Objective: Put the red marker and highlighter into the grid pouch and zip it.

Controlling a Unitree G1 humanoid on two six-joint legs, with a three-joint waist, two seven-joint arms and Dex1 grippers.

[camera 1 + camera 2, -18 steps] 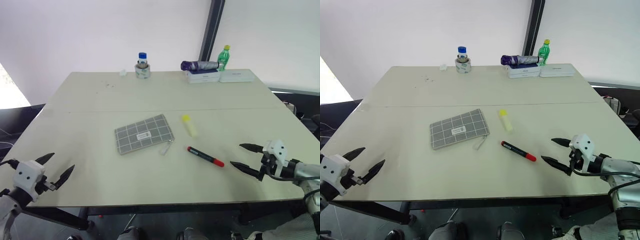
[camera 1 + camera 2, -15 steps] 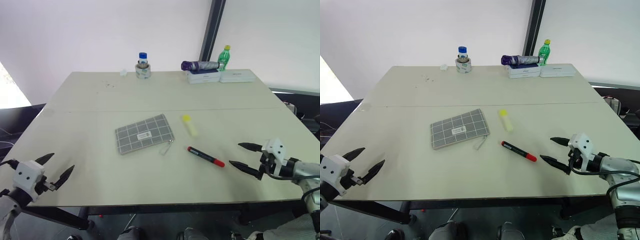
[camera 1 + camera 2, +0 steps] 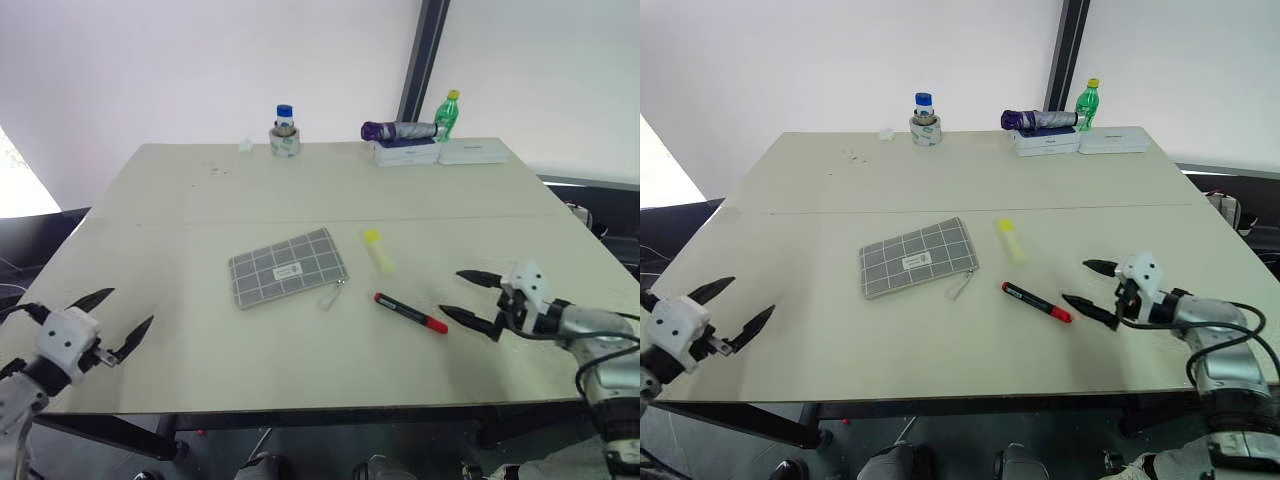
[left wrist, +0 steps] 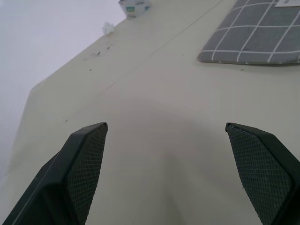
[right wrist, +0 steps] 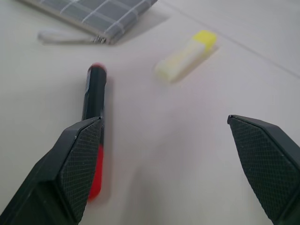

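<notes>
Two black-fingered grippers hover low over the near part of a pale cream table (image 3: 200, 200), both spread wide and holding nothing. The right gripper (image 3: 463, 298) points inward toward the middle of the table, its lower fingertip just beside the red end of the slim black-barrelled red marker (image 3: 411, 313), without touching it. From this gripper, the marker lies ahead and to the left, angled on the tabletop, with its black end farther off toward the pouch. In the right wrist view the marker (image 5: 93, 136) runs alongside one finger, partly hidden behind its tip.

Beyond the marker, farther from the right gripper, lies the short, thick pale-yellow highlighter (image 3: 378, 250) with its brighter yellow cap turned away toward the far side of the table. It lies apart from both the marker and the pouch.

Still farther across from the right gripper sits the flat grey fabric grid pouch (image 3: 288, 267), marked with white lines and a small white label, lying flat. A white zipper pull (image 3: 331, 297) trails from its near corner toward the table's front edge.

The left gripper (image 3: 107, 319) sits near the table's front left edge, well apart from the pouch, which lies ahead of it and off to its inner side. The left wrist view shows bare tabletop between its fingers, with the pouch's edge (image 4: 253, 40) beyond one finger.
</notes>
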